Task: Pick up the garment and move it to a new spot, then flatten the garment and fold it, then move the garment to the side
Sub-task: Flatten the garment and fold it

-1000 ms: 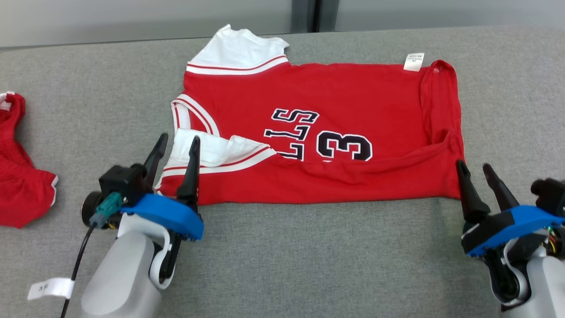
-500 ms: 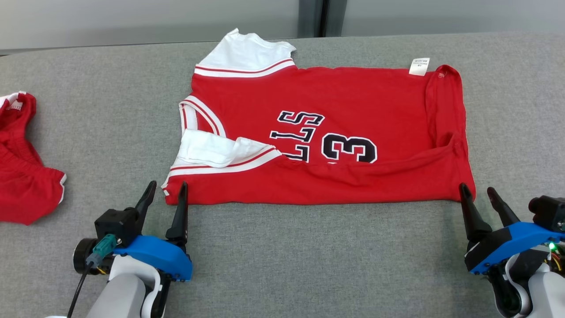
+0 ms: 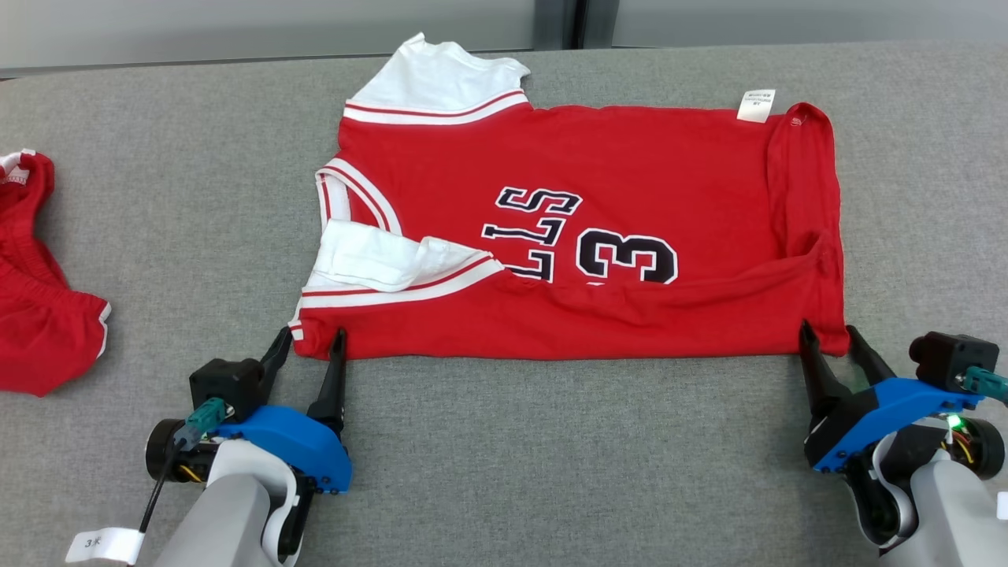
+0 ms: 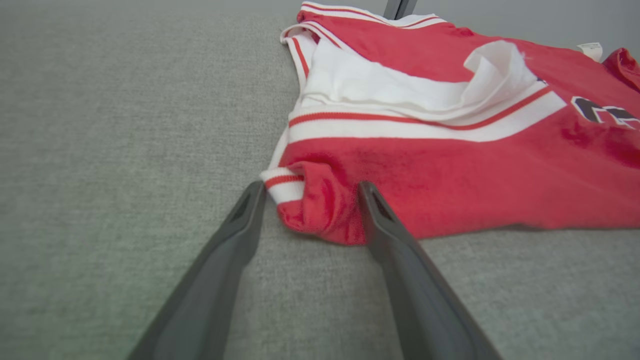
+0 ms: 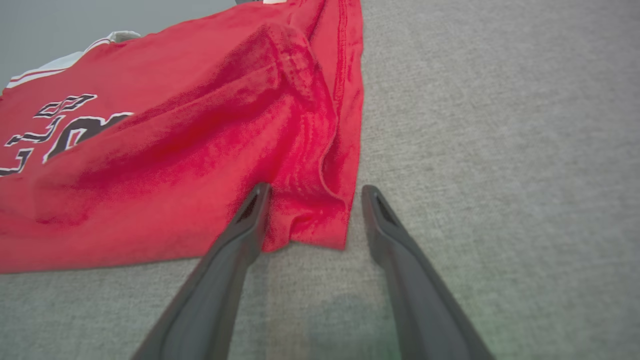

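The red garment (image 3: 583,236) lies spread on the grey table (image 3: 551,457). Its long near edge runs almost straight from one gripper to the other. The neck and the white sleeves are toward the robot's left, and the hem is toward its right.

The left gripper (image 3: 311,342) stands at the near left corner with its two fingers apart. In the left wrist view, the corner with the small white and red trim (image 4: 282,182) lies between the fingers of the left gripper (image 4: 312,190). The fabric reaches to both tips, but the fingers are not pressed on it.

The right gripper (image 3: 828,339) stands at the near right corner, also with its fingers apart. In the right wrist view the hem corner sits in the gap of the right gripper (image 5: 316,190). One finger is against the cloth and the other is over bare table just beside the edge.

The near part of the garment is folded over, so it covers the lower part of the printed number (image 3: 626,260). A white label (image 3: 756,105) sticks out at the far edge.

Between the near edge and the robot there is a wide strip of grey table. Well apart on the left lies a second red piece of clothing (image 3: 39,315).
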